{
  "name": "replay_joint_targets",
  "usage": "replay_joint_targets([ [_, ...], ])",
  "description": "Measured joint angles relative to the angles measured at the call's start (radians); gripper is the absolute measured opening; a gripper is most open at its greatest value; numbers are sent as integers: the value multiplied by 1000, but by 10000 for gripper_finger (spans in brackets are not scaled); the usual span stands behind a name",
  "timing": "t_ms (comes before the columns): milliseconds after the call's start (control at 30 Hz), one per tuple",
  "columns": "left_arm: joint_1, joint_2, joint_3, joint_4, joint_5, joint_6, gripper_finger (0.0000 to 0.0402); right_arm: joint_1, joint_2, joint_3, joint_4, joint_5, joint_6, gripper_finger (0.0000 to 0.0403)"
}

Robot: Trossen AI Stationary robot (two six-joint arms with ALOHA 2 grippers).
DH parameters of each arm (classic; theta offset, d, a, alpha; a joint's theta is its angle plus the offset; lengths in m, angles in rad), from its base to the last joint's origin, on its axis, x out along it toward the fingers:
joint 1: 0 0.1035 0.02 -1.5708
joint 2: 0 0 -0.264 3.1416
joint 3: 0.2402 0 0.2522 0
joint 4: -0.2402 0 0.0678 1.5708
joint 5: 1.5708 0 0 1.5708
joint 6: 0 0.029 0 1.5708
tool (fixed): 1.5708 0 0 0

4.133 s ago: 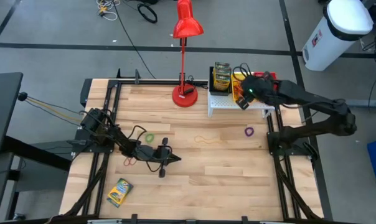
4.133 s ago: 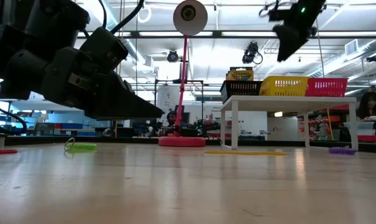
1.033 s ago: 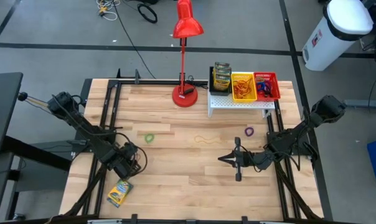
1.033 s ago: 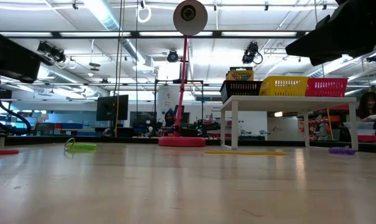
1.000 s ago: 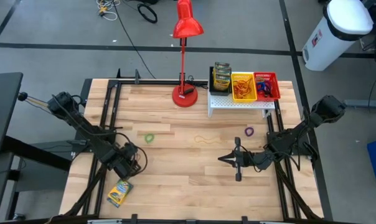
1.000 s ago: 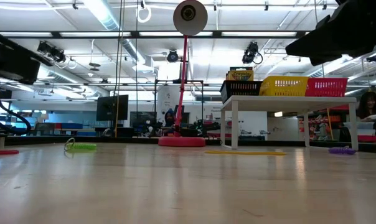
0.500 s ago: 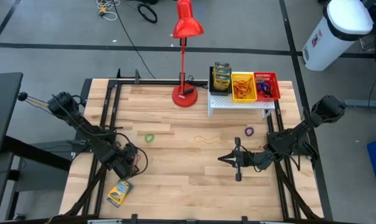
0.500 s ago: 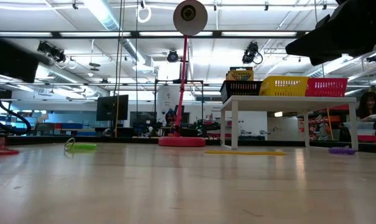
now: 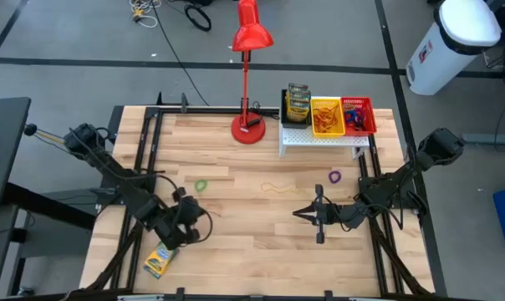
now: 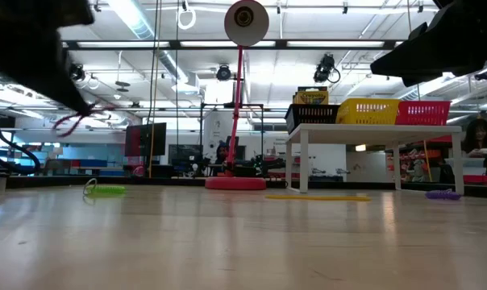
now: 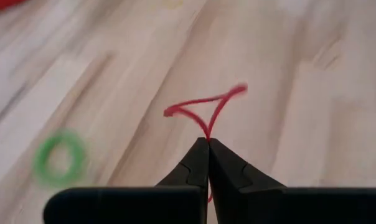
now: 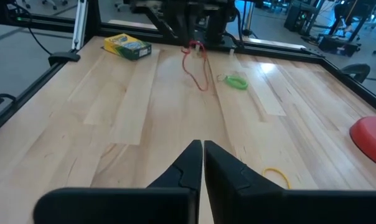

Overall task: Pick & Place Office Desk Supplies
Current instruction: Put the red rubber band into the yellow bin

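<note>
While pinched, red band (image 11: 203,109) dangling lengthwise.

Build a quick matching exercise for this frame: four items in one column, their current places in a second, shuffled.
1. red rubber band
2. green rubber band
3. crayon box
4. purple rubber band

a. flat on the table near the right arm
b. pinched in the left gripper
c. near the table's front left corner
d. flat on the table, left of centre

Pairs: 1-b, 2-d, 3-c, 4-a
</note>
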Motion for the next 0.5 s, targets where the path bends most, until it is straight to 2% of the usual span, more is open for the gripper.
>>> replay_joint_targets([
  [133,49,0,-32,238,-6,257,5,0,0,0,-1,0,0,23],
  [267,142,0,-118,547,76,537,5,0,0,0,-1,0,0,17],
  [333,215,0,-174,749,162,684,5,0,0,0,1,0,5,17],
  [433,344,5,-229,1073,374,855,5,-9,15,0,37,13,17,22],
  [500,426,34,-234,1209,515,920,5,-24,37,0,70,25,19,31],
])
